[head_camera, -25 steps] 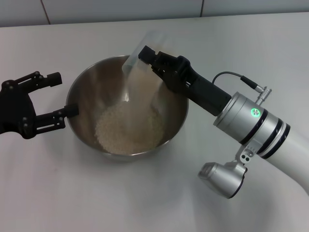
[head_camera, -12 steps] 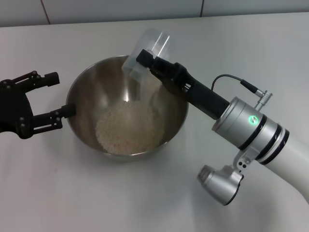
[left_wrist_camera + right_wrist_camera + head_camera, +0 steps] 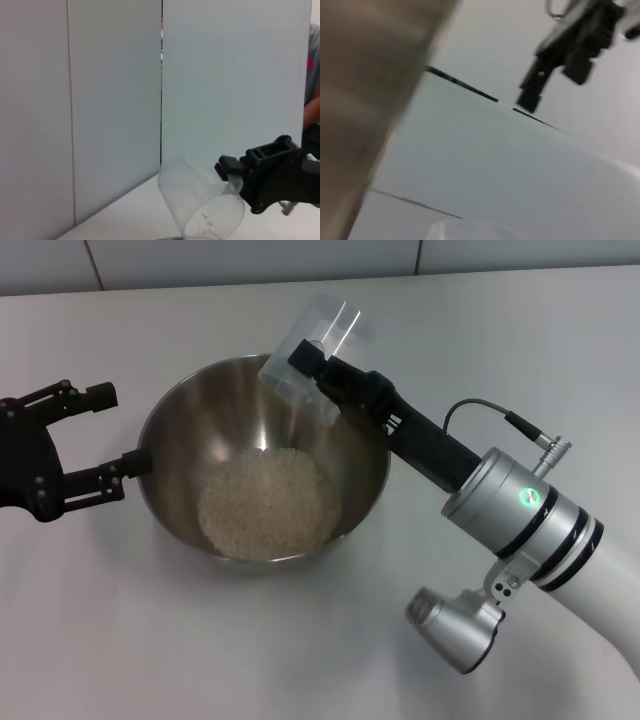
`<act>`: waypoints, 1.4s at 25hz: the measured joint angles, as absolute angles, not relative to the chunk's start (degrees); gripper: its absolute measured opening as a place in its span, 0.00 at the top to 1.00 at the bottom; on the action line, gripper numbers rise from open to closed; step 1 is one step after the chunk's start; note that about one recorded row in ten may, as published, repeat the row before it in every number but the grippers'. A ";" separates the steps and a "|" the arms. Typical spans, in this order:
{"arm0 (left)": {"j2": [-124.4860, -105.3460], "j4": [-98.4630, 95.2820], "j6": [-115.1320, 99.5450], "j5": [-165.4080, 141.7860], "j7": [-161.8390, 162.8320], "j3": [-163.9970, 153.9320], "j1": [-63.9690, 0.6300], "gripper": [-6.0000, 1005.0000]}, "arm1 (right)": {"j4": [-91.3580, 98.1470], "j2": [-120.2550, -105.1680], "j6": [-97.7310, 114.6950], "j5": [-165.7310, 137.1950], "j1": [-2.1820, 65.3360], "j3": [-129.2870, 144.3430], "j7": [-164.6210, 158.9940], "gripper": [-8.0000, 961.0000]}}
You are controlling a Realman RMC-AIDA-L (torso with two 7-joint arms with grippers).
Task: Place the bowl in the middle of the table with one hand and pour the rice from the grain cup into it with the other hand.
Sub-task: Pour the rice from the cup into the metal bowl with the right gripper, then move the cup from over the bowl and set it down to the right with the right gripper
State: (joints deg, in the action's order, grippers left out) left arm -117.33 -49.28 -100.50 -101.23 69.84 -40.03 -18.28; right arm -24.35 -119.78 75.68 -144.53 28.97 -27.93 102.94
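The steel bowl (image 3: 200,420) stands on the white table (image 3: 150,640), with a pale heap of rice (image 3: 265,505) on its bottom. My right gripper (image 3: 305,362) is shut on the clear grain cup (image 3: 318,340) and holds it tilted, mouth down, above the bowl's far rim. The cup looks almost empty. In the left wrist view the grain cup (image 3: 200,210) shows a few grains clinging inside, with the right gripper (image 3: 270,175) clamped on its side. My left gripper (image 3: 122,430) is open at the bowl's left side, its near fingertip at the rim.
The right arm's silver forearm (image 3: 520,510) reaches across the table from the front right, with its wrist camera (image 3: 450,615) hanging below. A grey wall (image 3: 250,260) runs along the table's far edge. The right wrist view shows the left gripper (image 3: 570,45) far off.
The stream of rice falling from the cup has stopped. The right gripper has lifted the cup up and a little right. The left gripper has drawn slightly left.
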 joint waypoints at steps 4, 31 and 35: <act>-117.33 -49.76 -100.50 -100.87 69.37 -39.75 -18.29 0.19 | -25.74 -119.63 76.33 -144.09 28.10 -28.91 93.30 0.98; -117.55 -52.85 -100.55 -100.50 67.83 -38.05 -18.30 0.19 | -12.04 -119.57 80.88 -135.69 17.30 -40.17 -6.60 0.98; -117.79 -52.86 -100.56 -100.49 67.73 -38.05 -18.32 0.19 | -12.23 -119.57 77.07 -135.62 17.64 -40.57 -7.55 0.98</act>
State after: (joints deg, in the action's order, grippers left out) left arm -117.79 -52.86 -100.56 -100.49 67.73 -38.05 -18.32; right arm -12.23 -119.57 77.07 -135.62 17.64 -40.56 -7.55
